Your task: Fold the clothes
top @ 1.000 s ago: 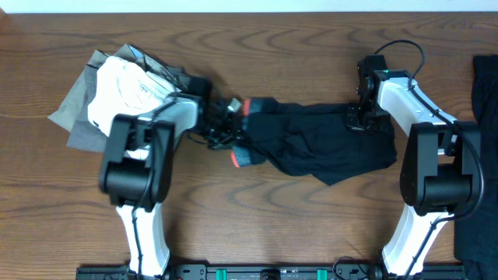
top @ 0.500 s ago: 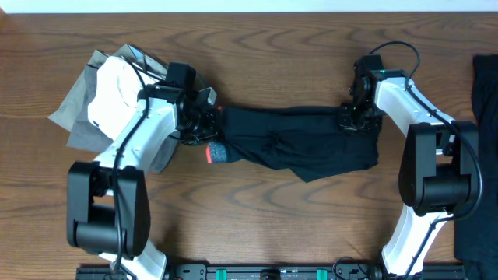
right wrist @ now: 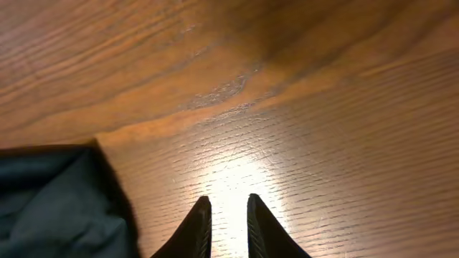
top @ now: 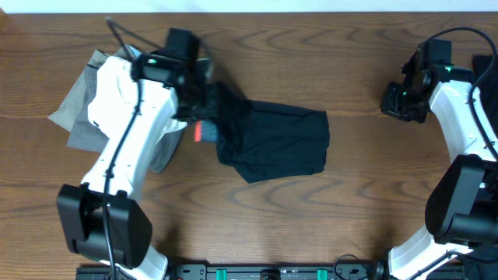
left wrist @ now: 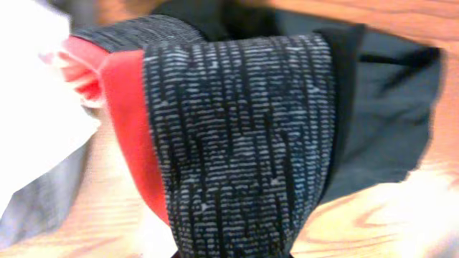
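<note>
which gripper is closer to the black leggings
Left. The left gripper is clamped on the leggings at their waistband end; the right gripper hangs apart, well to their right over bare table, holding nothing.

Even, bright light from above falls across the wooden table (top: 350, 202), leaving only soft, short shadows beside the black leggings (top: 280, 144), whose folds sink into near-solid dark. At the right pincer (right wrist: 228, 215), a white patch of glare burns on the wood just ahead of the dark, silhouetted fingertips (right wrist: 197, 222), while the grain farther beyond them goes soft. The left wrist view is blurred only in the background: the grey waistband (left wrist: 237, 136) and its coral edge (left wrist: 129, 122) are in focus, and the white cloth (left wrist: 36, 93) alongside is washed out.
</note>
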Available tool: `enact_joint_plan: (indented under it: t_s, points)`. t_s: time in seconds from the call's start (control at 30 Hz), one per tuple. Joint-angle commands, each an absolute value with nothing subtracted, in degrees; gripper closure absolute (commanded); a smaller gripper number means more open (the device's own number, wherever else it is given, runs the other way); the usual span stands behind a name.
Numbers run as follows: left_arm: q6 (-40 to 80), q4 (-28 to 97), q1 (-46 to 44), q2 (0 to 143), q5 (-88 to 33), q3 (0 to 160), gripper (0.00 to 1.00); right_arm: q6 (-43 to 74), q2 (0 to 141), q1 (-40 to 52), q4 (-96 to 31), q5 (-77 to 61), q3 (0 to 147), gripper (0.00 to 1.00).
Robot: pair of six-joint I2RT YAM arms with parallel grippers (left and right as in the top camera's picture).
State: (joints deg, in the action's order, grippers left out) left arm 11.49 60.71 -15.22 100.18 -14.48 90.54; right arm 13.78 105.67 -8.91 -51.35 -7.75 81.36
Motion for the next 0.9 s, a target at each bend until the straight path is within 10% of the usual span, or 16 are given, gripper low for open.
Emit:
enact_joint_plan:
  t_s: [0.0, 0.5, 0.7, 0.87]
  points:
    - [15.9, 60.1, -21.6, 99.2, -10.9, 92.3, 0.93, 13.0, 105.6, -9.1, -51.7, -8.7, 81.9, 0.84]
    - [20.9, 49.2, -41.8, 111.4, -9.8, 92.3, 0.89, 13.0, 105.6, -8.8, -52.6, -9.5, 81.9, 0.85]
    - [19.5, 45.7, -44.5, 113.4, -9.8, 92.4, 0.22, 13.0, 105.6, -7.8, -52.8, -9.9, 81.9, 0.85]
    - [18.4, 48.9, -44.3, 112.3, -9.8, 96.8, 0.2, 11.6, 105.6, -6.0, -52.8, -10.8, 81.9, 0.85]
